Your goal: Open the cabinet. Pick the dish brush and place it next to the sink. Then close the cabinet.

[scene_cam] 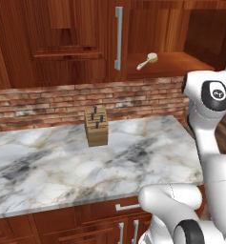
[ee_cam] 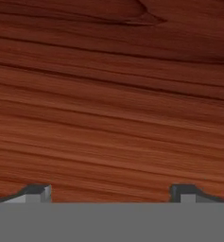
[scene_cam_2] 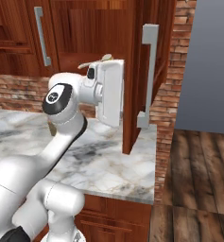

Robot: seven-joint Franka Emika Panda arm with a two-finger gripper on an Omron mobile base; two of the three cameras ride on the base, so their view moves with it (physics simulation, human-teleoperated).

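The cabinet (scene_cam: 157, 33) stands with its right door (scene_cam_2: 132, 71) swung open, edge-on in the right base view, its long silver bar handle (scene_cam_2: 149, 75) facing the room. The left door (scene_cam: 76, 38) is shut, its bar handle (scene_cam: 118, 38) upright beside the opening. On the bare cabinet shelf (scene_cam: 176, 64) lies the dish brush (scene_cam: 148, 60), pale handle pointing down-left and round head toward the back, clear in the left base view. In the right base view most of the brush shows above the robot's white hand housing, too small to read well.

The gripper (ee_cam: 111, 191) faces reddish wood grain at close range in the hand view, which gives no edge or handle to tell which panel it is. The two dark fingertips (ee_cam: 38, 191) sit far apart at the bottom of that view with nothing between them, so the jaws are released and empty. In the left base view the hand is cut off at the right edge; only the arm's elbow and a dark joint cap show there.

Below, the marble bench (scene_cam: 62, 162) carries a wooden knife block (scene_cam: 96, 125) near the brick backsplash (scene_cam: 47, 102). The right base view adds a wooden plank floor (scene_cam_2: 198, 184) and a flat grey panel (scene_cam_2: 210, 66) past the bench's end.
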